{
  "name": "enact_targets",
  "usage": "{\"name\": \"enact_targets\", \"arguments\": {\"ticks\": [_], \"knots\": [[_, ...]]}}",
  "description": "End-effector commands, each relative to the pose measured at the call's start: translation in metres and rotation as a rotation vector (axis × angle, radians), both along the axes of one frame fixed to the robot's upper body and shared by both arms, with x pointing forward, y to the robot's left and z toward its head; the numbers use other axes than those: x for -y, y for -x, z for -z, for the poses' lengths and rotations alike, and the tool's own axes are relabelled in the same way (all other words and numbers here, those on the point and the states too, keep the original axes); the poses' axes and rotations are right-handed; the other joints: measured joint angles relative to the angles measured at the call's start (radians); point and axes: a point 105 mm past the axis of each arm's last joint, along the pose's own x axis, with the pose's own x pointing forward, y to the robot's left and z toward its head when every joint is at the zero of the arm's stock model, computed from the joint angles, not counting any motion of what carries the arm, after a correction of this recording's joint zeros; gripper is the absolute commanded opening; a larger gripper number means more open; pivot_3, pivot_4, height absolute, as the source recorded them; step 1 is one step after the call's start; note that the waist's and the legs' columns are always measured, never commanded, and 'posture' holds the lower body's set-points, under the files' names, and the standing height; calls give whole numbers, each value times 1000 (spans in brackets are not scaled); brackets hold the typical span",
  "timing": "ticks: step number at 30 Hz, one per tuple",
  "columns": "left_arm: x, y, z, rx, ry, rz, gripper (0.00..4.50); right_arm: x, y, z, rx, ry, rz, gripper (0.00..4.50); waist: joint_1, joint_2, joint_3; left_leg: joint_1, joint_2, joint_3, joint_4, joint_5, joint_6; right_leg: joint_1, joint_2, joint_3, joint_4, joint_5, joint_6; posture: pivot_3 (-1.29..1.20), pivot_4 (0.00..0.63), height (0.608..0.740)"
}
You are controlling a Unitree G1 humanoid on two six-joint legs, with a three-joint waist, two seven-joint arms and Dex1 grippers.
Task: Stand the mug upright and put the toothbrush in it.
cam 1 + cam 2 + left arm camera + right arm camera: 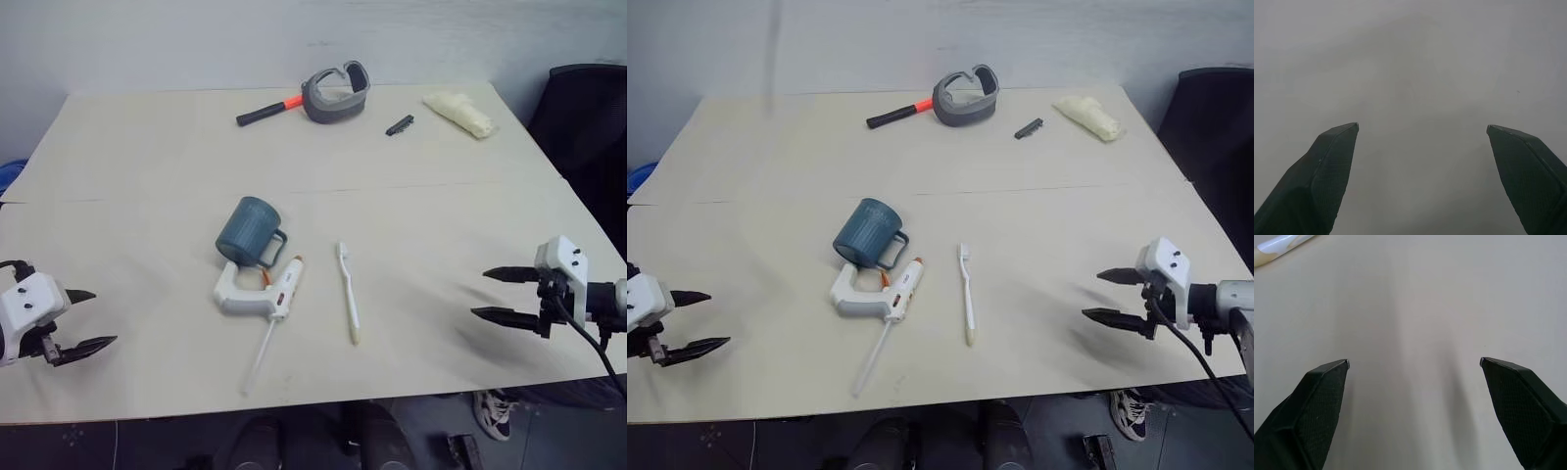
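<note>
mug, a small dark teal-blue cylinder with one loop handle (250,232), lies tipped on its side near the middle of the beige table (441,225), its mouth turned toward the far side and its handle toward the near right. just in front of it, touching or almost touching, rests a white pistol-shaped glue gun with orange trigger (261,294) (its long thin stick points to the near edge). the slim white plastic toothbrush (348,291) lies flat a little to the right of the glue gun, apart from it, bristle head on the far end. the left gripper (90,319) hangs over the near left corner, fingers spread wide and holding nothing. the right gripper (486,294) hangs near the right edge, also spread wide and empty, well apart from the toothbrush. at the far side lie a black-handled tool with an orange neck (268,110), a grey curved band (336,94), a small dark clip (399,125) and a pale crumpled cloth (458,113).
</note>
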Motion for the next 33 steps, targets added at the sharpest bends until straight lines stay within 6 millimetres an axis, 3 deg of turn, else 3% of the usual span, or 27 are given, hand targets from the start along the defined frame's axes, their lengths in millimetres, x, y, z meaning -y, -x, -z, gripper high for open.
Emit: {"name": "enact_targets", "arguments": {"ticks": [1, 9, 14, 19, 23, 26, 33], "knots": [[-5, -1, -6, 13, -57, 12, 4456, 5, -4, -13, 79, 13, 28, 4500, 0, 0, 0, 0, 0, 0, 0, 0, 0, 0, 0, 0, 0, 0, 0, 0, 150, 740], [-6, -2, -4, 34, -45, -3, 4456, 4, -11, -11, 101, 18, 32, 4500, -1, 0, 0, 0, 1, 1, 0, 0, 0, 0, 1, 0, 0, 0, 0, 0, 150, 740], [9, -10, -14, 67, 29, 16, 4456, -6, -13, -14, 110, 15, 11, 4500, -1, 0, 0, 1, 1, 2, 0, 0, 0, 0, 1, 1, 0, 0, 0, 0, 150, 740], [62, -9, -47, 59, 175, 203, 4456, -46, 14, -26, 12, -77, -147, 4500, 2, 0, 0, 0, 2, 1, 0, -1, -1, 0, 1, 0, 2, 0, 0, 0, 150, 740], [103, -1, -60, 16, 185, 389, 4456, -79, 30, -42, -15, -115, -268, 4500, 0, 0, 0, 1, 2, 0, 0, -1, -1, 0, 2, 1, 2, 0, 0, 0, 150, 740], [135, 4, -49, -54, 70, 602, 4456, -111, 40, -57, 16, -96, -410, 4500, -1, 2, 1, 2, 2, 0, 0, -1, -1, 0, 3, 2, 2, -1, -1, 0, 150, 740], [161, -23, -21, -82, -80, 795, 4456, -152, 40, -75, 56, -110, -536, 4500, 4, 3, 1, 2, 0, 3, 0, -1, -3, 0, 9, 3, 3, -1, -3, 0, 150, 740]]}}
